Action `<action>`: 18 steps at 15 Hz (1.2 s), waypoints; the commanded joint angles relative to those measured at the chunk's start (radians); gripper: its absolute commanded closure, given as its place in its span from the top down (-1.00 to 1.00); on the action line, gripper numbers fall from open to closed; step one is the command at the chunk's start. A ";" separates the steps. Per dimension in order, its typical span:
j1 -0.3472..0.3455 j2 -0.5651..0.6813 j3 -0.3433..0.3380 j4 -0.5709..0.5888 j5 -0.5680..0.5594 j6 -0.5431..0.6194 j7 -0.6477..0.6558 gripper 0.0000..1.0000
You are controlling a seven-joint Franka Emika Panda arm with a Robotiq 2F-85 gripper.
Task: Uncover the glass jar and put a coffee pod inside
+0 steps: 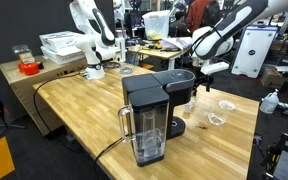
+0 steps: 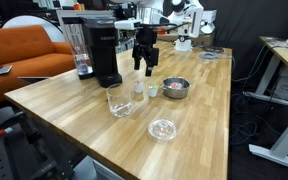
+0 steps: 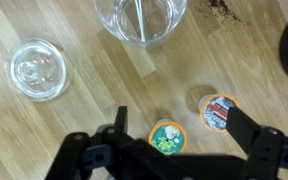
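- Ok, nearest the front edge of the table: glass lid lies flat on the wood, off its jar, nothing on it.
- Just behind it and toward the machine: glass jar, upright and uncovered. The wrist view looks straight down into it; clear glass, looks empty, no pod inside.
- Lid and jar are apart, not touching.
- Next back: two coffee pods stand on the wood, outside any container. Green-topped pod is closer to the gripper, red-topped pod just beside it. They're near each other, foil tops up.
- Beside the pods: metal bowl. Something small and pale sits inside; can't tell what.
- Gripper hangs above the pods, jaws spread wide, holding nothing. In the wrist view only the green-topped pod sits in the gap between the fingers, the red-topped one lines up with the right finger, and neither is touched.
- Further back: black coffee machine with its tall clear water tank on the side. Can't tell the fill level.
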 commanded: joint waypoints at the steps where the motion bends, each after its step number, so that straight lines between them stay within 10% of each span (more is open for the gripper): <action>1: -0.007 0.086 0.012 0.115 0.018 -0.060 -0.036 1.00; 18: 0.021 0.125 0.041 0.131 0.024 -0.040 -0.044 1.00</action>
